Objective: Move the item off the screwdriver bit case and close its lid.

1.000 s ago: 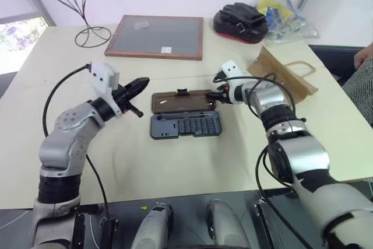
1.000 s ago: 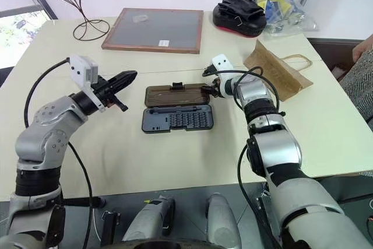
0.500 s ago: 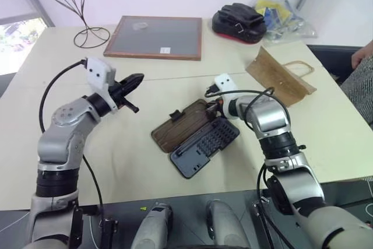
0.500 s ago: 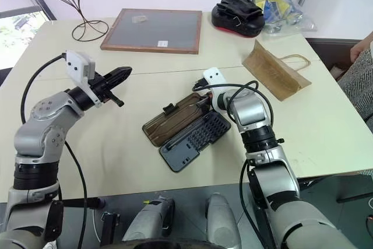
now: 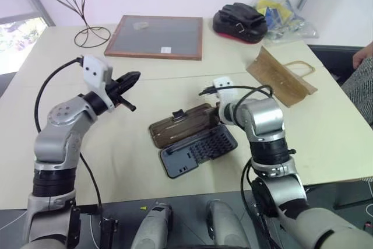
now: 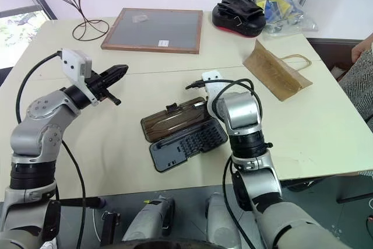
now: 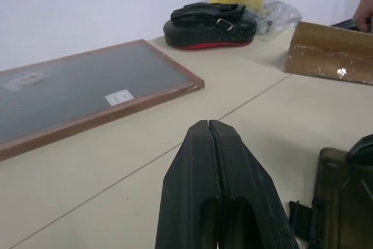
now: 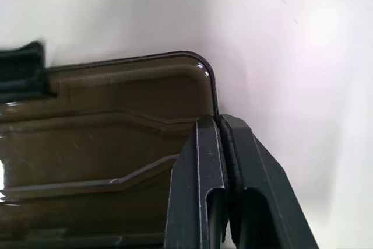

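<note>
Right gripper (image 8: 224, 144) jaws clamp the edge of the translucent smoky-brown plastic lid (image 5: 178, 125), lying open beside the dark grey bit case (image 5: 198, 150). A thin-edge pinch could slip mid-swing. Left gripper (image 7: 208, 138) shut, empty. Brown kraft paper bag (image 5: 278, 76) lies well apart.

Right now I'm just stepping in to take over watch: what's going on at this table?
The right gripper is shut on the edge of the lid of the screwdriver bit case, which lies open on the table. The paper bag already sits off to the side. The left gripper is shut and holds nothing.
</note>
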You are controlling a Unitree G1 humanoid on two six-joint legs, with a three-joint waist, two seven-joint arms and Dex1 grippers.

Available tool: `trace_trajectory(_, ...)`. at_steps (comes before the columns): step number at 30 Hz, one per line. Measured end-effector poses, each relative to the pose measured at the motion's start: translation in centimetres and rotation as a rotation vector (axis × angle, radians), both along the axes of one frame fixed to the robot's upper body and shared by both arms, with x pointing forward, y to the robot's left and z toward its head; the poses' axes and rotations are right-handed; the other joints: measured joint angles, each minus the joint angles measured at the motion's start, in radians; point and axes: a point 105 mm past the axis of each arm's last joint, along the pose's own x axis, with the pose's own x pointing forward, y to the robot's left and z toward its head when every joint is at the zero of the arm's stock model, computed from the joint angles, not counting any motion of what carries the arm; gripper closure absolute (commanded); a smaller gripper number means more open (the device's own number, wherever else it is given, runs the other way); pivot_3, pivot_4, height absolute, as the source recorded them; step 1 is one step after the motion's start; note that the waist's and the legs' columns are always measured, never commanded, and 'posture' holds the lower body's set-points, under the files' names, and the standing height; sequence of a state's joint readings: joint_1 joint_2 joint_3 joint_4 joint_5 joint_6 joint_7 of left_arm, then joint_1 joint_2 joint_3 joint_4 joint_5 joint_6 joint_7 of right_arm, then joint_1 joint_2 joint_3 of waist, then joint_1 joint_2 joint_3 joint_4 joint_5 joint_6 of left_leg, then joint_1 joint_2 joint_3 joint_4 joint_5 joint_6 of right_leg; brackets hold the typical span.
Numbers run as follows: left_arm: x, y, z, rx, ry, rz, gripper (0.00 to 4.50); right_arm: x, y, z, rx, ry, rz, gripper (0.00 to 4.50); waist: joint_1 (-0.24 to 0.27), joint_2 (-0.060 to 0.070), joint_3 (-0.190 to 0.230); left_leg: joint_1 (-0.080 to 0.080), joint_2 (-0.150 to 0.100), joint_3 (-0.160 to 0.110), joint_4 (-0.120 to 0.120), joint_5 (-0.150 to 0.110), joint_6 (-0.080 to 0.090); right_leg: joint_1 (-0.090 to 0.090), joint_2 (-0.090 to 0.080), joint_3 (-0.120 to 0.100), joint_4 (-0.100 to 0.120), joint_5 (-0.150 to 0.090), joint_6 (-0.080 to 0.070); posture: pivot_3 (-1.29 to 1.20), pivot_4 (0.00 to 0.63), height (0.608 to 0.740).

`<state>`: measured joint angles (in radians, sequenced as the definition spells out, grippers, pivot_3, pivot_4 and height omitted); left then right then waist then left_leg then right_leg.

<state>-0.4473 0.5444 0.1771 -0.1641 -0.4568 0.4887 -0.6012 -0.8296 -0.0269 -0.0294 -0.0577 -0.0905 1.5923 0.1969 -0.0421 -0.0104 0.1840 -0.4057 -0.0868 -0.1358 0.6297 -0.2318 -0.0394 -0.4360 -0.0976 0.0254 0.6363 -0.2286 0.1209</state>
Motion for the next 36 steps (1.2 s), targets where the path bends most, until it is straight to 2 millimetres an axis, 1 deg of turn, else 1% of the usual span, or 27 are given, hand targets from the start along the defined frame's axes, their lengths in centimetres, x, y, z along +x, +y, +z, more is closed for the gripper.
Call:
trace_trajectory(4, 0.2, -0.2, 0.2, 0.001, -0.003, -0.007, 4.50, -0.1, 0.1, -0.2, 0.056, 0.018, -0.102, 4.47, -0.001, 0.000, 0.000, 0.000, 0.000, 0.000, 0.000, 0.000, 0.000, 0.000, 0.000, 0.000, 0.001, 0.000, 0.000, 0.00, 0.150, 0.734)
trace_trajectory(9, 0.3, -0.3, 0.5, 0.003, -0.013, -0.012, 4.50, -0.1, 0.3, -0.1, 0.089, 0.028, -0.180, 4.47, 0.000, 0.000, 0.000, 0.000, 0.000, 0.000, 0.000, 0.000, 0.000, -0.001, 0.000, 0.000, 0.002, 0.000, 0.000, 0.00, 0.150, 0.734)
trace_trajectory(17, 0.4, -0.3, 0.3, 0.003, -0.006, -0.016, 4.50, 0.1, -3.1, 0.1, 0.079, 0.038, -0.384, 4.47, 0.000, 0.001, 0.000, -0.001, -0.001, 0.000, 0.000, 0.000, 0.000, -0.002, 0.000, 0.000, 0.004, 0.000, 0.000, 0.00, 0.150, 0.734)
trace_trajectory(20, 0.4, -0.3, 0.3, 0.003, -0.006, -0.015, 4.50, 0.2, -3.6, 0.2, 0.077, 0.043, -0.423, 4.47, -0.001, 0.001, 0.000, -0.001, -0.001, 0.000, 0.000, 0.000, 0.000, -0.003, 0.000, 0.001, 0.004, 0.000, 0.000, 0.00, 0.150, 0.734)
trace_trajectory(26, 0.4, -0.3, 0.3, 0.003, -0.006, -0.014, 4.50, 0.2, -3.6, 0.2, 0.082, 0.044, -0.426, 4.47, -0.002, 0.001, 0.000, -0.001, -0.001, 0.000, 0.000, 0.000, 0.000, -0.003, 0.000, 0.001, 0.004, 0.000, 0.000, 0.00, 0.150, 0.734)
trace_trajectory(36, 0.4, -0.6, 0.2, 0.001, -0.004, -0.019, 4.50, 0.4, -1.7, 0.7, 0.118, 0.026, -0.317, 4.47, -0.005, 0.001, 0.000, -0.001, 0.000, 0.001, -0.001, 0.000, 0.000, -0.005, 0.000, 0.001, 0.006, 0.000, -0.001, 0.00, 0.150, 0.734)
